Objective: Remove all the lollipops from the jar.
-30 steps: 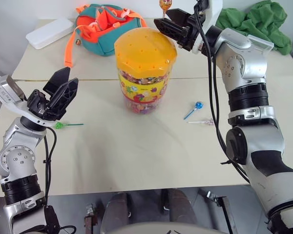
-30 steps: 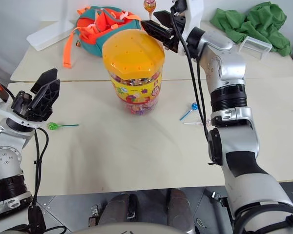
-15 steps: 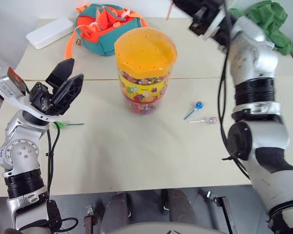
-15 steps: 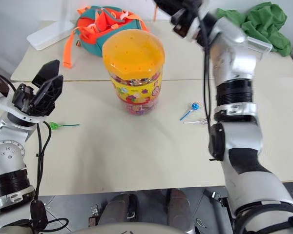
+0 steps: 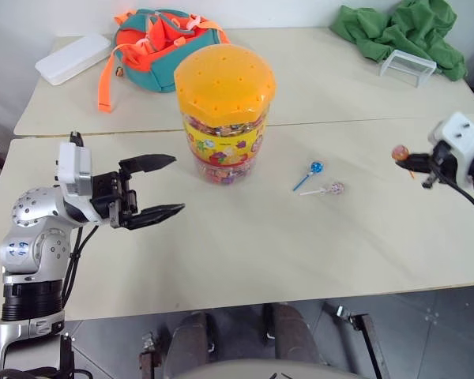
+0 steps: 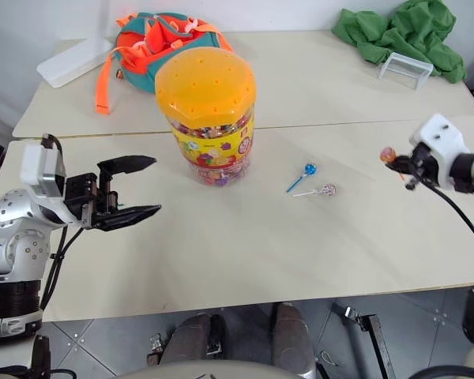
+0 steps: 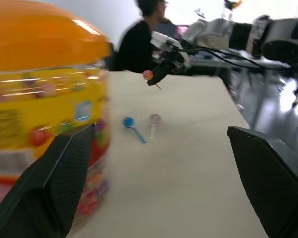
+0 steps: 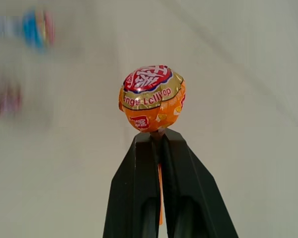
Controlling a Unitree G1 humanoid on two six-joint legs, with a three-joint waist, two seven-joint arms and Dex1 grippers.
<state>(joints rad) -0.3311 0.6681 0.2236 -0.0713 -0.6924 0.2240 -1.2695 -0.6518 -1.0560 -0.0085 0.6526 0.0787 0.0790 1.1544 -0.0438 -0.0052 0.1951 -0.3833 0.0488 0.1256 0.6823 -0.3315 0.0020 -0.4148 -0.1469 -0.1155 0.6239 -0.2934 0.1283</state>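
Near the surface's left edge the left claw hangs released beside the jar, which stands mid-surface with its lid on. Toward the right edge the right claw is clenched on the orange lollipop's stick; lower it gently before letting go, well apart from the blue lollipop and pink lollipop lying between

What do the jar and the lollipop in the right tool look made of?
Jar: likely clear plastic, candies show through; glossy printed yellow label; smooth orange lid, apparently plastic. Orange lollipop: shiny crinkled printed wrapper, maybe foil, stick pinched in the right tool.
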